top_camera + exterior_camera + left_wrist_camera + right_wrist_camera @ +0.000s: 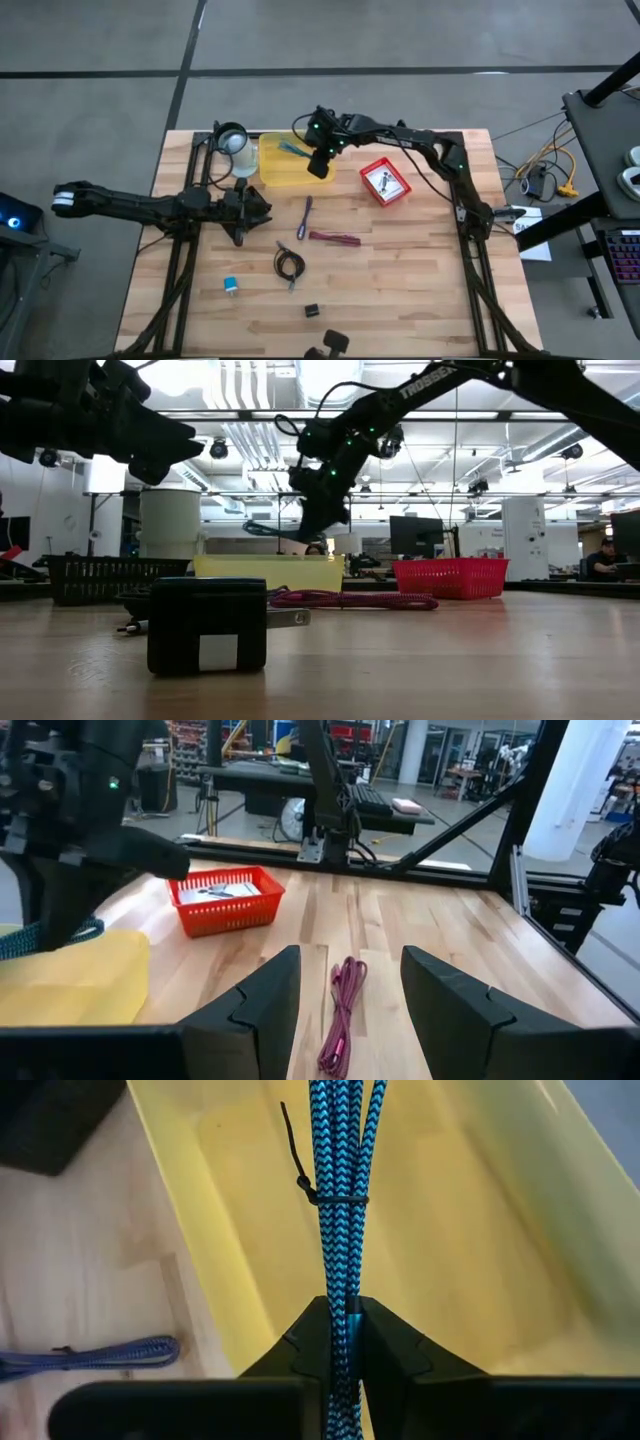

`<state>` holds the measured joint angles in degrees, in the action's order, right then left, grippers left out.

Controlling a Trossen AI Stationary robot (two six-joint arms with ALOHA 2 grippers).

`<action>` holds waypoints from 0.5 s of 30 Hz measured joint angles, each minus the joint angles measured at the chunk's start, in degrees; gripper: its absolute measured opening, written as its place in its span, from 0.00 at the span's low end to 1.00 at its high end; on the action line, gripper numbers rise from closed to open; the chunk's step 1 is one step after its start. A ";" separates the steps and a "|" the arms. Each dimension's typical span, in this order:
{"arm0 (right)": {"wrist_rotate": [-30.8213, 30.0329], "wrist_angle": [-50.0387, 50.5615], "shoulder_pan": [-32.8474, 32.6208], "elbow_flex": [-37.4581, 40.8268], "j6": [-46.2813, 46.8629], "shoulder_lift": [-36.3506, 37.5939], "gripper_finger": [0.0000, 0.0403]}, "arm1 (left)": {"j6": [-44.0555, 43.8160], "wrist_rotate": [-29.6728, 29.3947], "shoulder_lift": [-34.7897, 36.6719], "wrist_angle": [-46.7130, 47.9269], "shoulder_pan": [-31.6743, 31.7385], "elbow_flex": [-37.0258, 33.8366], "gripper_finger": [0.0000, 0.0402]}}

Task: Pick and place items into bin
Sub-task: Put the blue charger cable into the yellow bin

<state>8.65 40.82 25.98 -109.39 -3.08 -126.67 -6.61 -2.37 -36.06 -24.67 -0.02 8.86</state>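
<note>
Wooden counter (420,290) boards are left bare between the part-open left hand (262,210) near the left edge and, at the back edge, the yellow bin (275,165) over which a teal braided cable (340,1190) is pinched by the right hand (320,165).

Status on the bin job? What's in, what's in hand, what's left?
Done: white cards lie in the red basket. In hand: right gripper shut on the teal braided cable, held over the yellow bin. Left on the table: purple cable, maroon cable, black coiled cable, blue-white piece, black cube. Left gripper open, idle.
</note>
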 joint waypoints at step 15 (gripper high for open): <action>-1.28 10.44 0.50 -15.18 -1.45 -6.43 0.18 | 2.64 -0.02 -0.34 -0.25 0.00 -0.04 0.40</action>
<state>7.36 51.27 26.48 -124.57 -4.52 -133.10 -3.97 -2.39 -36.40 -24.92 -0.03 8.82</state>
